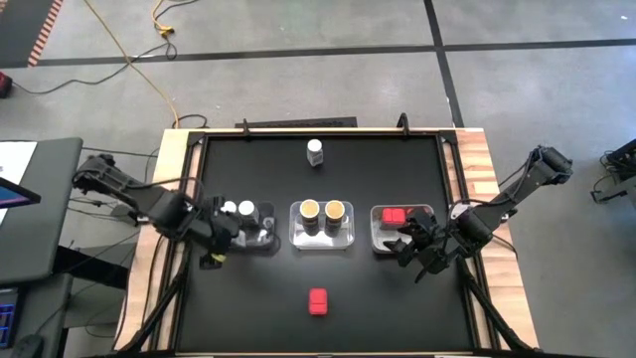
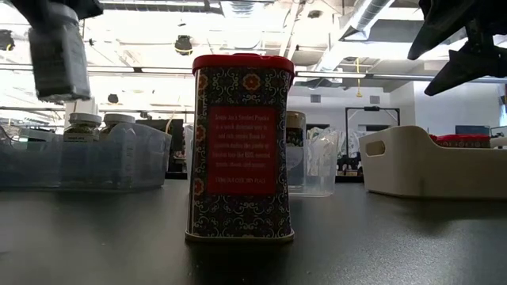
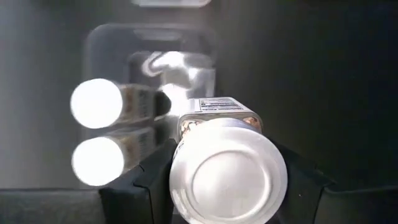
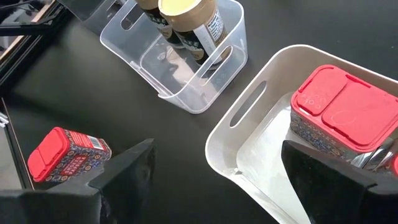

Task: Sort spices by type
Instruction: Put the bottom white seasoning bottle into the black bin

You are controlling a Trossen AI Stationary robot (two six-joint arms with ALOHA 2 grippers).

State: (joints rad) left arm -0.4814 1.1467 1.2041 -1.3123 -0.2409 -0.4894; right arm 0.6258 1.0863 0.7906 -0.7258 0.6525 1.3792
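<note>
Between the fingers of your left gripper (image 3: 227, 186): a white-capped jar (image 3: 228, 177) was clamped, cap toward the wrist camera, a dark finger (image 3: 146, 183) pressed on either side.
Ahead of the left gripper: you had the left tray (image 3: 149, 68), clear plastic, with two more white-capped jars (image 3: 99, 102) standing side by side in it, beside the held jar.
Left gripper, seen from above: it sat at the left tray (image 1: 260, 237), over the corner nearest the table's front edge, with the two white caps (image 1: 238, 208) showing just beside it.
Right gripper (image 4: 214, 171): your fingers stood wide apart and held nothing.
Under the right gripper: the white tray (image 4: 249, 134) lay below the fingers, with a red-lidded packet (image 4: 342, 112) in it next to the far finger.
Beyond the right gripper's near finger: a second red packet (image 4: 62, 155) stood upright on the black table (image 1: 397, 298), well apart from every tray.
Past the white tray from the right gripper: you had the middle clear tray (image 4: 186, 68) holding two tan-topped jars (image 4: 186, 15), close together.
Far from both grippers: a lone white-capped jar (image 1: 315, 151) stood near the table's back edge.
Table-height camera: a red packet (image 2: 242, 146) stood upright close to the lens.
</note>
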